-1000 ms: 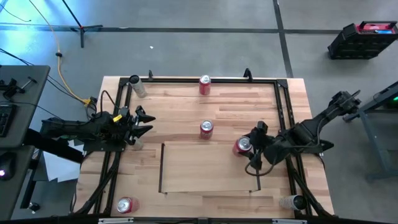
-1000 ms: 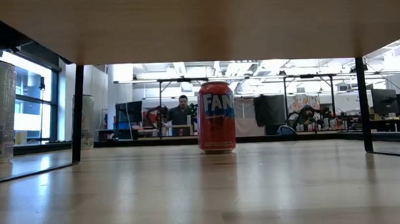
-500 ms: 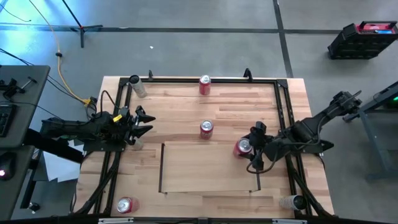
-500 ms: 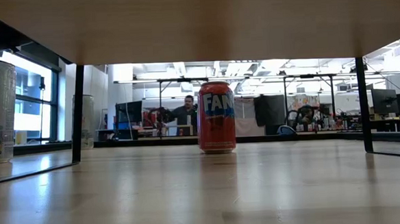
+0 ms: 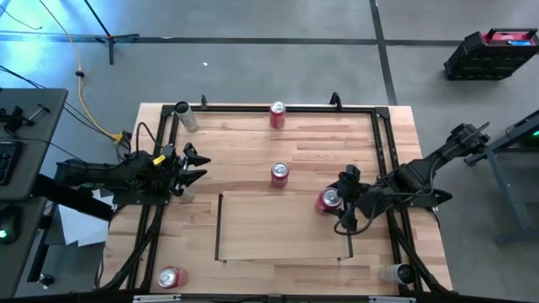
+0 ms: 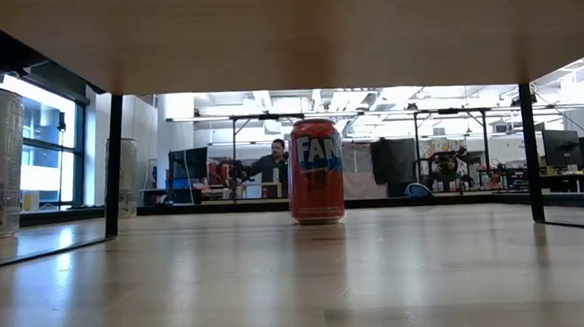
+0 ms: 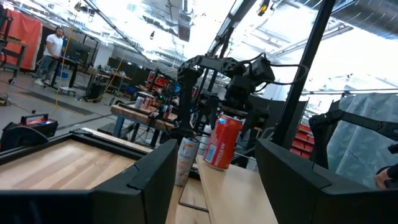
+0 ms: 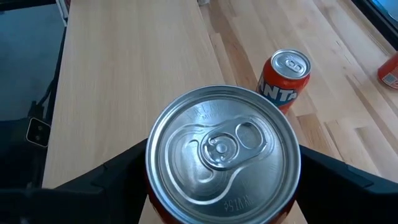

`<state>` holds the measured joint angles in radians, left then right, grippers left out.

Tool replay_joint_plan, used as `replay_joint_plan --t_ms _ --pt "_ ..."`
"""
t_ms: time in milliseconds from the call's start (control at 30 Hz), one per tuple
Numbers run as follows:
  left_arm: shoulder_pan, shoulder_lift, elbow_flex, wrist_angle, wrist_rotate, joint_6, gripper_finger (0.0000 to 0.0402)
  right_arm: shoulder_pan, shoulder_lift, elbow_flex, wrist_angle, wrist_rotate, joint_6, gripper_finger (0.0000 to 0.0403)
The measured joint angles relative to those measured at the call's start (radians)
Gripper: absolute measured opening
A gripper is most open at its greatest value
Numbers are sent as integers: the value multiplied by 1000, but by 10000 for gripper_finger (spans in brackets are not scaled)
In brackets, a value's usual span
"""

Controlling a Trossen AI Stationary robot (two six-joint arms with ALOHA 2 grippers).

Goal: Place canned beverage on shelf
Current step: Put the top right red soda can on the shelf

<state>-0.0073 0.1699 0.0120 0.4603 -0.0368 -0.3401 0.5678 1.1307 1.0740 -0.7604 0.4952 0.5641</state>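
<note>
Looking down on the right hand (image 5: 338, 202) straddling the can (image 5: 329, 198), one dark side of the hand flanking each side of it in the right wrist view. Not managing to tell from here whether gripping or already letting go, so calling that one unknown. Sitting, that can, upright at the far right corner of the shelf (image 5: 278, 231), close beside the right rail (image 5: 349, 246). Base hiding under its own lid, so not settling whether it is standing fully on the panel or overhanging the edge. Waiting well apart on the worktop (image 5: 244, 139), the left hand (image 5: 195, 165), standing partly open and holding nothing. Standing near the shelf's far edge, a Fanta can (image 5: 279, 173), clear of the action. Judging the placing step as close to done, with the release and retreat looking like the tricky part. Risking a topple if pulling away sideways or lifting with one side dragging on the can's wall. Risking a drop off the shelf, too, with so little margin at that corner. Also worrying about clipping the rail while backing out, which might jolt the panel and rock the can. Calling for a clean, straight exit.
</note>
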Motion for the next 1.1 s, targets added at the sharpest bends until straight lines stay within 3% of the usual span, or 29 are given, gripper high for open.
replay_joint_plan --t_ms 1100 --pt "0 0 0 0 0 -16 209 -9 0 0 20 -34 -1 323"
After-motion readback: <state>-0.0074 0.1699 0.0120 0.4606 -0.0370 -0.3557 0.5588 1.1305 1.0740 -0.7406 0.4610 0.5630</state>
